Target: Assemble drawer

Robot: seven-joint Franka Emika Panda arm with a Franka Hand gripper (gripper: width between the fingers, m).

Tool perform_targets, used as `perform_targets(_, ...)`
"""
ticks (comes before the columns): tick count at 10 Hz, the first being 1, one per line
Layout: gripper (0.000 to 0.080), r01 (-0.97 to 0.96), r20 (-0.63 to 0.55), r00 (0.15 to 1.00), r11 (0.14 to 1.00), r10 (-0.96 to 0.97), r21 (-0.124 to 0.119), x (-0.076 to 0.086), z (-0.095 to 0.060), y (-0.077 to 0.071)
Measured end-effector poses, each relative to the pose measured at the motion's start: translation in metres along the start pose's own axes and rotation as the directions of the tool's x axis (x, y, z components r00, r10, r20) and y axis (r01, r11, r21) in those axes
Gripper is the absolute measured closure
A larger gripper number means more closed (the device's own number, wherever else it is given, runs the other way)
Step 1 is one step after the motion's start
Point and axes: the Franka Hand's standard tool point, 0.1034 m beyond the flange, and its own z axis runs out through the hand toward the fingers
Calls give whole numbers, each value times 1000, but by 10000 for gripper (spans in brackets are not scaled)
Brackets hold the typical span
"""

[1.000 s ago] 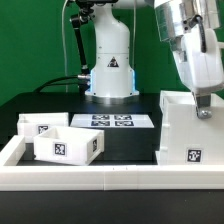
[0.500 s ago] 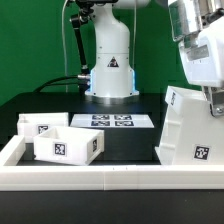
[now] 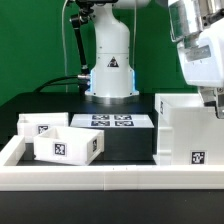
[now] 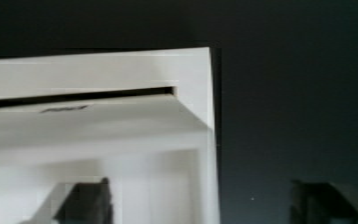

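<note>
Jaws apart, astride top edge of tall white plastic housing (image 3: 185,135), upright on black surface (image 3: 128,148); 2 small white boxes (image 3: 68,147) at exterior view's left.

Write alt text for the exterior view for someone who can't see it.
The gripper hangs at the top rim of the tall white housing, which stands upright on the black table at the exterior view's right. Two small open-top boxes sit at the left, the marker board behind them.

The housing's (image 4: 105,95) white corner stood against the dark table (image 4: 300,90); one wall ran between the gripper's (image 4: 208,205) spread fingers (image 4: 87,203).
</note>
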Motion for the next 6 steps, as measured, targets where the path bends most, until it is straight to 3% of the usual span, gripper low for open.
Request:
perform_targets(1,181,34,1,999,999,-34,-2,0,-6,3)
perform_targets(4,156,216,25,976,976,-215,-39,-2,-32,8)
perform_targets(5,151,255,30,967,965,-254,-66,-8,-35,11)
perform_targets(6,150,267,34,963,961,-266,-73,-17,-36,12)
